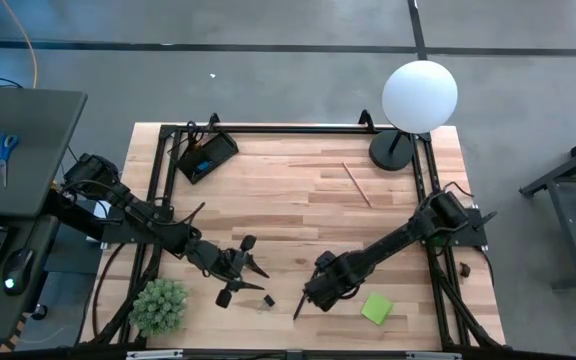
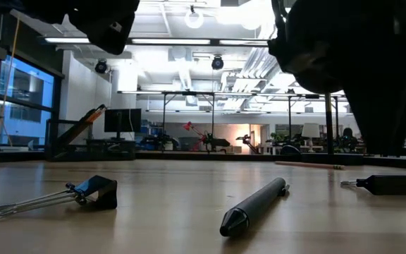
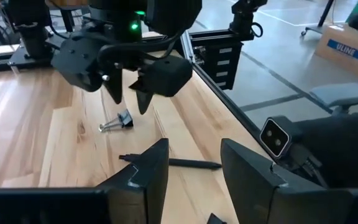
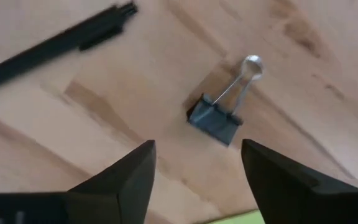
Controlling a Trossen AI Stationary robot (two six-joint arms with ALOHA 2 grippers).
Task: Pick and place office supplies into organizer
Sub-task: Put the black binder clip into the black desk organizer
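Fingers (image 4: 132,180) of the right gripper (image 1: 310,297) spread open, empty, above a binder clip (image 4: 219,112) lying on the tabletop (image 1: 298,190) beside a pen (image 1: 298,305). Left gripper (image 1: 240,270) nearby, fingers parted, empty. Organizer (image 1: 206,157) far corner.

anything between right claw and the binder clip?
No. Right wrist view shows only bare wood between the open right claw and the binder clip.

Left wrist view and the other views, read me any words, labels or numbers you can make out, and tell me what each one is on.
"ULINE": on the cardboard box standing on the floor beyond the table, seen in the left wrist view.
Nothing else can be read: the binder clip, the black pen and the green sticky-note pad show no lettering in these views.
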